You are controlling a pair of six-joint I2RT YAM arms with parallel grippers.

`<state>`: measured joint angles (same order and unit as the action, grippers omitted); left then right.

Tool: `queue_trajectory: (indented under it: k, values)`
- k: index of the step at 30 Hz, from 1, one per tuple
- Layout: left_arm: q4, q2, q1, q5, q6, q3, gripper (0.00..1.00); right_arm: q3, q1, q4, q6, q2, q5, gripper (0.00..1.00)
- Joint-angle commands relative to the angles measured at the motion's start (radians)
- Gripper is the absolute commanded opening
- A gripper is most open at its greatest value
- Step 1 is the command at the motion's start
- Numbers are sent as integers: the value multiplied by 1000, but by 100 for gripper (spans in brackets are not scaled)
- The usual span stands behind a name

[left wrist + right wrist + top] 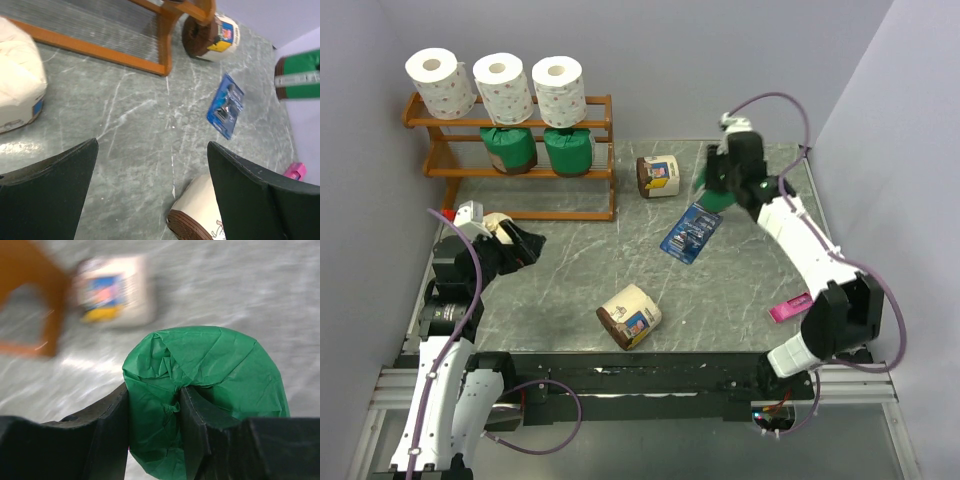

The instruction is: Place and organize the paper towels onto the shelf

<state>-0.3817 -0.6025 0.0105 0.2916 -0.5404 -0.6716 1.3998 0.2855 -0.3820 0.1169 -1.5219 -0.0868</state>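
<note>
Pinching the crinkled wrapper at one end of a green-wrapped roll (215, 370), the right gripper (154, 410) had its two dark fingers drawn in tight on the paper. It held the roll up off the grey marbled table (740, 290), toward the far right, near the far end of a flat blue packet (691, 232). The left gripper (152, 195) stood spread wide with nothing between its fingers, high over the table's left side. It was just beside a cream-and-brown roll (498, 224) that lay in front of the bottom rail of the wooden shelf (595, 100). That shelf sat in the far left corner. Three bare white rolls (501, 85) stood upright in a row along its top tier. Two green rolls (509, 148) stood side by side on the middle tier, beneath the middle and right white ones. A second cream-and-brown roll (658, 174) lay on its side just right of the shelf, its blue picture label showing. A third cream-and-brown roll (630, 316) lay tilted near the table's front edge, about midway across. A small pink item (790, 307) lay near the right arm's lower link.
</note>
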Motion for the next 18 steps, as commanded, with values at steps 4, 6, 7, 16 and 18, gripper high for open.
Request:
queue_trajectory:
  k: [4, 6, 7, 16, 18]
  values:
    - [-29, -22, 16, -115, -26, -26, 97, -199, 334, 100, 130, 183, -36, 36]
    - [-34, -23, 19, -123, -27, -28, 96, -185, 391, 85, 121, 169, -54, 36]
    - [-37, -23, 19, -132, -32, -29, 96, -153, 417, 69, 122, 148, -83, 36]
    - [-66, 13, 19, -232, -56, -40, 96, 20, 625, 68, 93, -79, -149, 36]
    - [-78, 23, 20, -261, -64, -40, 96, 132, 665, 71, 38, -148, -160, 37]
